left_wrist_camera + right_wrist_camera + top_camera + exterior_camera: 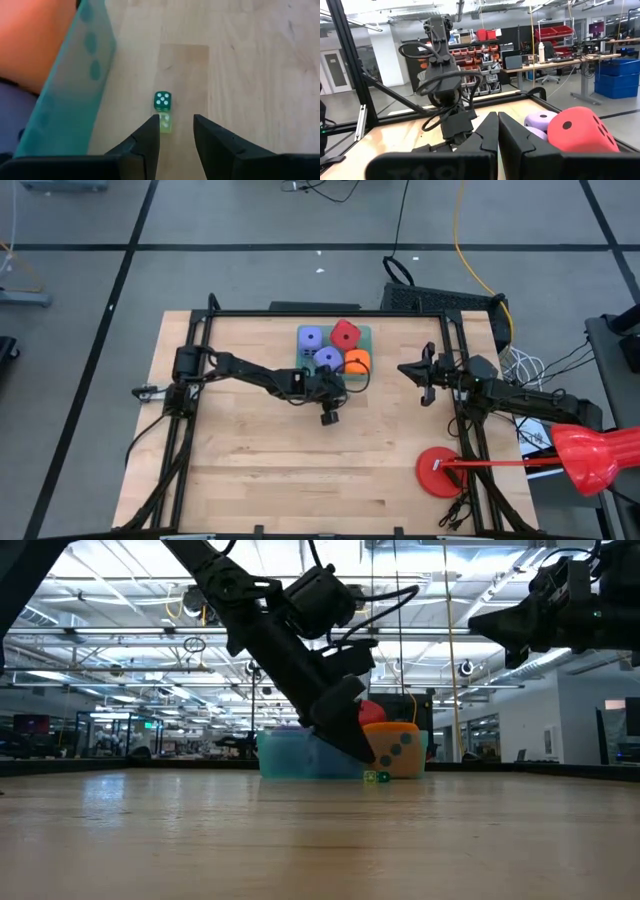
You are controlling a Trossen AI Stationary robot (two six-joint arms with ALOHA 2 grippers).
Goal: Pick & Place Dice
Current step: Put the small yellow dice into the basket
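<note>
**Left gripper open over two small dice beside the tray of foam dice**

We see two small translucent dice on the wood directly ahead of the left gripper (174,134): a dark green die (162,100) with white pips just beyond the fingertips, and a pale yellow-green die (165,123) lying against the inner edge of one finger, partly covered by it. The two touch or nearly touch; we cannot tell which. The fingers stand apart with bare table between them and clamp nothing.

To one side of this gripper lies a teal tray (75,100), its translucent wall marked with darker spots. In it we count four large soft dice: two purple-blue dice (311,337), a red die (346,334) and an orange die (358,362). In the high view the gripper (330,416) hangs just off the tray's near edge, on the table (260,470).

In the low view the left arm hides part of the tray, and the purple pair can't be made out; the orange die (398,750), a sliver of red and the two small dice (376,777) show. In the high view the small dice are hidden under the gripper.

The right gripper (498,125) waits well off to the tray's right side, raised, fingers pressed together and empty.

A red lamp-like object (590,455) with a round base stands at the table's corner.
</note>
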